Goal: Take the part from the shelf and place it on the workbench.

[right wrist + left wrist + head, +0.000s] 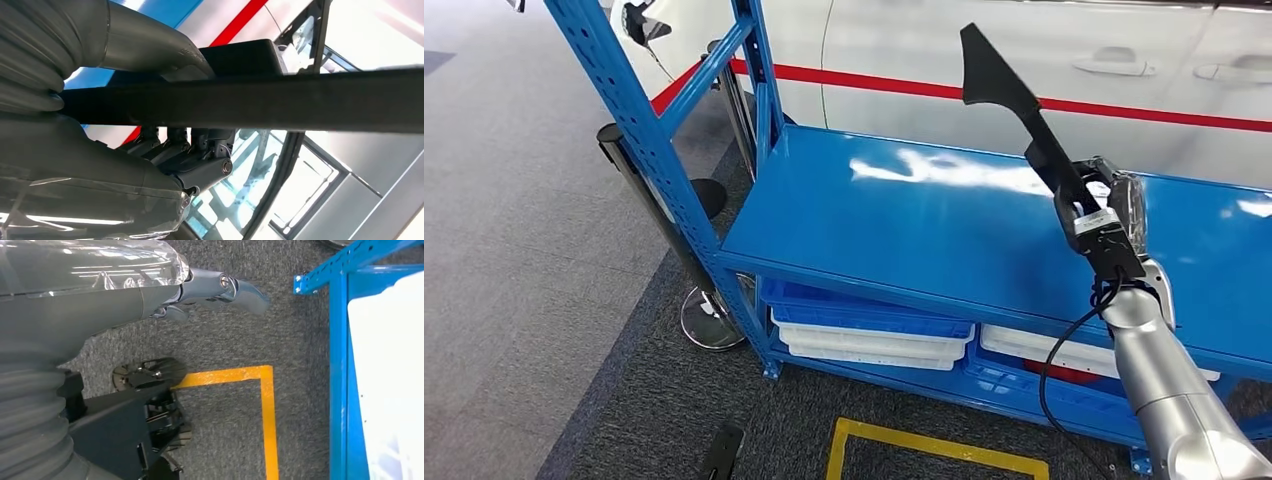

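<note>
Part is lifted from the shelf, placing remains.
The right hand (1096, 222) grips the black part (1014, 105) above the blue shelf (904, 235); the left hand (210, 290) hangs empty, fingers loosely apart.

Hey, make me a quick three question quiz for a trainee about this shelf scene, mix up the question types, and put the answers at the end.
1. True or false: the right hand holds the black part above the blue shelf.
2. Multiple choice: what lies on the lower level under the shelf top? A) white and blue trays B) cardboard boxes C) paint cans
3. Fill in: the left hand hangs over grey carpet near a ______ floor line.

Key: 1 true; 2 A; 3 yellow.
</note>
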Controlling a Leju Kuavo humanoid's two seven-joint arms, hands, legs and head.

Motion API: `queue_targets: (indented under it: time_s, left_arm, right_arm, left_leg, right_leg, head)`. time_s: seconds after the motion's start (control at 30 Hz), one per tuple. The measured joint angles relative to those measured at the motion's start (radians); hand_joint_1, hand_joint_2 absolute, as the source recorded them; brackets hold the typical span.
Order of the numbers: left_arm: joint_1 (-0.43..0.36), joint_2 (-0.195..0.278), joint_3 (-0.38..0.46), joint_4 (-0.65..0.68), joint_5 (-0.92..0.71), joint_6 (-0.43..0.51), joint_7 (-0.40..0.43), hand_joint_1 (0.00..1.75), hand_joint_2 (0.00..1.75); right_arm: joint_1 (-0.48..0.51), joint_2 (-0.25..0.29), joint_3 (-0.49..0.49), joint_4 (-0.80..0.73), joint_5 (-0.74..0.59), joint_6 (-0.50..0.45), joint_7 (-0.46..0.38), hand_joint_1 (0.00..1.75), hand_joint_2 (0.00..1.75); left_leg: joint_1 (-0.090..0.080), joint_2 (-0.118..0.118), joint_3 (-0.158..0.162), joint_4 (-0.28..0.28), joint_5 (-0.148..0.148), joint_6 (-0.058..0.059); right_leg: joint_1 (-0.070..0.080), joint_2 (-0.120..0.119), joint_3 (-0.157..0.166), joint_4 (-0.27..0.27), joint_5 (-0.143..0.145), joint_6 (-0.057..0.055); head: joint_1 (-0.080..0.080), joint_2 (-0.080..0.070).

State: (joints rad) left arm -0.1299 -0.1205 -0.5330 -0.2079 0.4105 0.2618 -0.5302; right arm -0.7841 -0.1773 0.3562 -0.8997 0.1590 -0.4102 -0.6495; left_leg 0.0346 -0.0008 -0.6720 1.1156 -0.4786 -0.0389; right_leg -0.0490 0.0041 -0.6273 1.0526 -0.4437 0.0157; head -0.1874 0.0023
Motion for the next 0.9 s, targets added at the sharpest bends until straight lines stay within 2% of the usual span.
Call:
queue_targets:
  time_s: [0.07, 0.1, 0.13, 0.17, 0.23, 0.27, 0.3, 0.37, 0.43, 0.47, 0.5, 0.57, 0.6, 0.63, 0.67, 0.7, 0.77, 0.8, 0.83, 0.9]
  left_arm:
    - [0.001, 0.000, -0.003, 0.000, -0.004, 0.000, 0.001, 0.00, 1.75]
    - [0.002, 0.000, -0.004, 0.000, -0.007, -0.001, 0.001, 0.00, 1.75]
    - [0.003, 0.001, -0.005, 0.000, -0.011, -0.001, 0.001, 0.00, 1.75]
    - [0.004, 0.001, -0.008, 0.000, -0.013, -0.001, 0.001, 0.00, 1.75]
    - [0.004, 0.002, -0.013, 0.000, -0.015, 0.000, 0.001, 0.00, 1.75]
    - [0.004, 0.003, -0.015, 0.000, -0.015, 0.002, 0.001, 0.00, 1.75]
    - [0.004, 0.004, -0.017, 0.000, -0.015, 0.004, 0.000, 0.00, 1.75]
    - [0.007, 0.005, -0.020, 0.000, -0.013, 0.007, -0.001, 0.00, 1.75]
    - [0.012, 0.005, -0.020, 0.000, -0.011, 0.008, -0.005, 0.00, 1.75]
    - [0.014, 0.005, -0.020, 0.000, -0.011, 0.008, -0.007, 0.00, 1.75]
    - [0.016, 0.005, -0.020, 0.000, -0.010, 0.008, -0.010, 0.00, 1.75]
    - [0.019, 0.004, -0.020, 0.000, -0.010, 0.008, -0.015, 0.00, 1.75]
    - [0.022, 0.004, -0.020, 0.000, -0.010, 0.008, -0.017, 0.00, 1.75]
    - [0.024, 0.004, -0.020, 0.000, -0.010, 0.008, -0.017, 0.00, 1.75]
    - [0.025, 0.004, -0.020, 0.000, -0.010, 0.008, -0.018, 0.00, 1.75]
    - [0.026, 0.004, -0.020, 0.000, -0.010, 0.008, -0.018, 0.00, 1.75]
    - [0.025, 0.004, -0.020, 0.000, -0.010, 0.008, -0.018, 0.00, 1.75]
    - [0.024, 0.004, -0.020, 0.000, -0.010, 0.008, -0.018, 0.00, 1.75]
    - [0.024, 0.004, -0.020, 0.000, -0.010, 0.009, -0.018, 0.00, 1.75]
    - [0.026, 0.004, -0.020, 0.000, -0.010, 0.009, -0.019, 0.00, 1.75]
  right_arm:
    - [0.003, 0.002, 0.000, 0.007, -0.001, -0.005, -0.003, 1.75, 1.75]
    - [0.006, 0.003, 0.000, 0.011, -0.002, -0.008, -0.005, 1.75, 1.75]
    - [0.010, 0.003, 0.000, 0.014, -0.003, -0.009, -0.008, 1.75, 1.75]
    - [0.015, 0.003, 0.000, 0.017, -0.003, -0.010, -0.011, 1.75, 1.75]
    - [0.020, 0.004, 0.000, 0.021, -0.003, -0.010, -0.016, 1.75, 1.75]
    - [0.020, 0.005, 0.000, 0.021, -0.003, -0.010, -0.018, 1.75, 1.75]
    - [0.019, 0.006, 0.000, 0.022, -0.003, -0.010, -0.020, 1.75, 1.75]
    - [0.016, 0.010, 0.000, 0.026, -0.001, -0.008, -0.022, 1.75, 1.75]
    - [0.010, 0.016, 0.001, 0.032, 0.002, -0.007, -0.025, 1.75, 1.75]
    - [0.005, 0.017, 0.001, 0.036, 0.003, -0.007, -0.027, 1.75, 1.75]
    - [-0.001, 0.019, 0.002, 0.039, 0.003, -0.007, -0.029, 1.75, 1.75]
    - [-0.012, 0.021, 0.003, 0.045, 0.005, -0.009, -0.033, 1.75, 1.75]
    - [-0.015, 0.021, 0.004, 0.046, 0.007, -0.010, -0.033, 1.75, 1.75]
    - [-0.018, 0.022, 0.004, 0.046, 0.008, -0.011, -0.030, 1.75, 1.75]
    - [-0.021, 0.022, 0.005, 0.044, 0.010, -0.011, -0.026, 1.75, 1.75]
    - [-0.026, 0.022, 0.005, 0.039, 0.012, -0.012, -0.020, 1.75, 1.75]
    - [-0.044, 0.022, 0.005, 0.023, 0.012, -0.014, -0.006, 1.75, 1.75]
    - [-0.055, 0.021, 0.005, 0.013, 0.012, -0.016, 0.000, 1.75, 1.75]
    - [-0.067, 0.021, 0.003, 0.004, 0.012, -0.018, 0.008, 1.75, 1.75]
    - [-0.087, 0.019, -0.001, -0.011, 0.012, -0.020, 0.024, 1.75, 1.75]
  left_leg:
    - [-0.002, 0.000, -0.047, 0.133, -0.078, 0.001]
    - [-0.003, 0.000, -0.063, 0.186, -0.100, 0.003]
    - [-0.005, 0.000, -0.061, 0.206, -0.103, 0.007]
    - [-0.008, 0.000, -0.041, 0.188, -0.090, 0.014]
    - [-0.018, -0.001, 0.042, 0.061, -0.045, 0.036]
    - [-0.024, 0.000, 0.081, -0.003, -0.030, 0.045]
    - [-0.029, 0.001, 0.108, -0.048, -0.020, 0.051]
    - [-0.037, 0.002, 0.118, -0.077, -0.013, 0.055]
    - [-0.034, 0.004, 0.116, -0.097, 0.006, 0.063]
    - [-0.032, 0.005, 0.115, -0.107, 0.018, 0.069]
    - [-0.030, 0.007, 0.111, -0.115, 0.030, 0.073]
    - [-0.033, 0.007, 0.093, -0.116, 0.045, 0.080]
    - [-0.034, 0.007, 0.083, -0.113, 0.050, 0.080]
    - [-0.034, 0.007, 0.073, -0.108, 0.055, 0.079]
    - [-0.034, 0.007, 0.064, -0.103, 0.058, 0.078]
    - [-0.033, 0.007, 0.054, -0.095, 0.060, 0.077]
    - [-0.034, 0.008, 0.035, -0.077, 0.063, 0.070]
    - [-0.035, 0.008, 0.027, -0.071, 0.065, 0.065]
    - [-0.037, 0.008, 0.021, -0.067, 0.068, 0.060]
    - [-0.040, 0.007, 0.015, -0.067, 0.078, 0.047]
  right_leg:
    - [0.007, -0.002, -0.010, 0.000, 0.008, -0.011]
    - [0.011, -0.003, -0.016, 0.000, 0.012, -0.014]
    - [0.016, -0.003, -0.021, 0.000, 0.016, -0.017]
    - [0.020, -0.003, -0.025, 0.000, 0.020, -0.018]
    - [0.026, -0.003, -0.031, 0.000, 0.027, -0.017]
    - [0.028, -0.002, -0.033, 0.000, 0.031, -0.014]
    - [0.028, -0.003, -0.034, -0.002, 0.036, -0.008]
    - [0.025, -0.003, -0.034, -0.009, 0.048, 0.006]
    - [0.024, -0.004, -0.037, -0.012, 0.049, 0.018]
    - [0.024, -0.004, -0.043, 0.001, 0.032, 0.022]
    - [0.025, -0.004, -0.056, 0.035, -0.001, 0.024]
    - [0.024, -0.003, -0.094, 0.152, -0.086, 0.027]
    - [0.024, -0.003, -0.108, 0.209, -0.112, 0.029]
    - [0.024, -0.004, -0.110, 0.239, -0.119, 0.032]
    - [0.022, -0.004, -0.094, 0.233, -0.108, 0.034]
    - [0.021, -0.004, -0.060, 0.191, -0.085, 0.036]
    - [0.020, -0.004, 0.019, 0.067, -0.055, 0.034]
    - [0.022, -0.003, 0.042, 0.025, -0.049, 0.028]
    - [0.024, -0.002, 0.049, 0.006, -0.050, 0.022]
    - [0.026, -0.001, 0.041, 0.004, -0.041, 0.006]
  head:
    - [0.000, 0.000]
    - [0.000, 0.000]
    - [0.000, 0.000]
    - [0.000, 0.000]
    - [0.000, 0.000]
    - [0.000, 0.000]
    - [0.000, 0.000]
    - [0.000, 0.000]
    - [0.000, 0.000]
    - [0.000, 0.000]
    - [0.000, 0.000]
    - [0.000, 0.000]
    - [0.000, 0.000]
    - [0.000, 0.000]
    - [0.000, 0.000]
    - [0.000, 0.000]
    - [0.000, 0.000]
    - [0.000, 0.000]
    - [0.000, 0.000]
    - [0.000, 0.000]
